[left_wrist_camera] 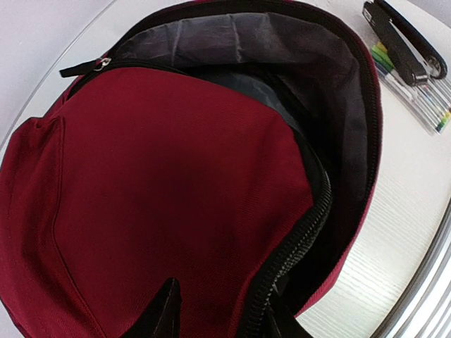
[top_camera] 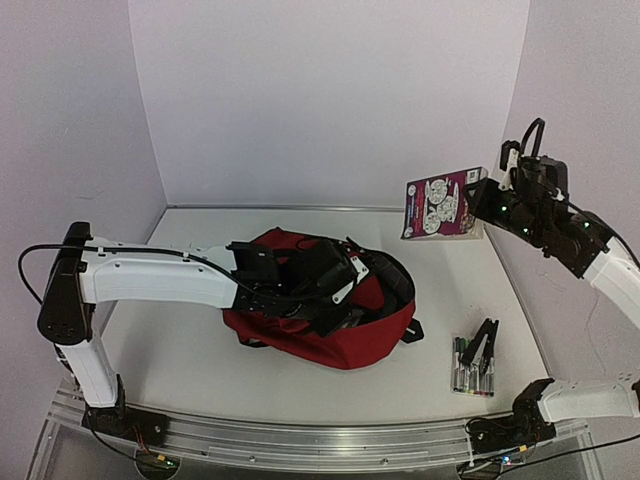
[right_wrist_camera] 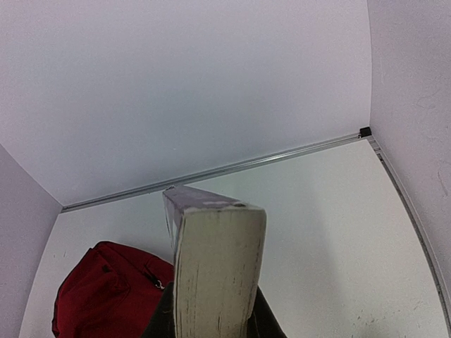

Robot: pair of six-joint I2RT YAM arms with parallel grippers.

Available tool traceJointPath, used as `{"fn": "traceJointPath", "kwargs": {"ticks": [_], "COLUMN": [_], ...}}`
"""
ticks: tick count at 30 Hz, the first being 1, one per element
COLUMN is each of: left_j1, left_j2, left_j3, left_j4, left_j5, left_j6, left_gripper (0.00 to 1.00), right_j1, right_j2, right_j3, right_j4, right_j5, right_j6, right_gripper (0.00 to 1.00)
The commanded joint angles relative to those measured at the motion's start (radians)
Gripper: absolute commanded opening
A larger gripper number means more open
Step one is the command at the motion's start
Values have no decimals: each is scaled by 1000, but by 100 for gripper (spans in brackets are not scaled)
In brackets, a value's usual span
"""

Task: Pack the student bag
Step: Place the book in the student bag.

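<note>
The left end effector hangs low over the mouth of the student bag, and its tips are mostly cut off by the bottom edge of the left wrist view. Two dark fingers show there, one on each side of the zip. Whether they are clenched on the bag's edge or released cannot be told.

From its own wrist camera the right end effector is nearly hidden behind the book it grips, which shows edge-on with worn pale pages. From above, the book hangs in the air with its purple cover facing the camera, grasped at its right edge.

The student bag lies on its side in the middle of the tabletop, main compartment unzipped and gaping. Inside, only black lining and a grey fold can be seen; the deeper part is in shadow.

To the bag's right, apart from it, lies a clear pack of pens with a black object resting on it, too small to identify.

The tabletop is white, with a metal rail along its near edge and pale plain walls on three sides
</note>
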Motion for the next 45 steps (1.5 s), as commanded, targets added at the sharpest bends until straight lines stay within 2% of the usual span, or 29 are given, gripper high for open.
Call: {"fn": "traceJointPath", "kwargs": {"ticks": [1,6,10,17,23,26,28,31,36,45], "left_j1": [5,28,97,196,202,202,202,202,202,202], "left_j2": [-97,-169,-257,-382,-392,-409,-427,-459,-512,-567], "left_j3": [34,9,-48,-159,-144,-179,-214,-260,-312,-342], "left_j4": [-4,26,124,316,332,423,500,603,670,644], "left_j5": [-144,-297,-293,-181,-142,-55,14,139,264,299], "left_j6": [-43,-126,-201,-295,-275,-224,-192,-134,-72,-39], "left_gripper": [20,1,0,0,0,0,0,0,0,0], "right_j1": [1,1,1,1,1,1,2,1,1,1], "right_j2": [-49,-52,-62,-119,-106,-69,-34,-5,100,211], "right_j3": [45,55,31,-15,-69,-120,-148,-191,-196,-150], "right_j4": [73,21,-21,-69,-97,-84,-49,99,238,470], "right_j5": [-81,-254,-394,-518,-703,-739,-754,-783,-795,-738], "right_j6": [44,97,158,265,329,363,383,455,555,729], "right_gripper": [0,0,0,0,0,0,0,0,0,0]}}
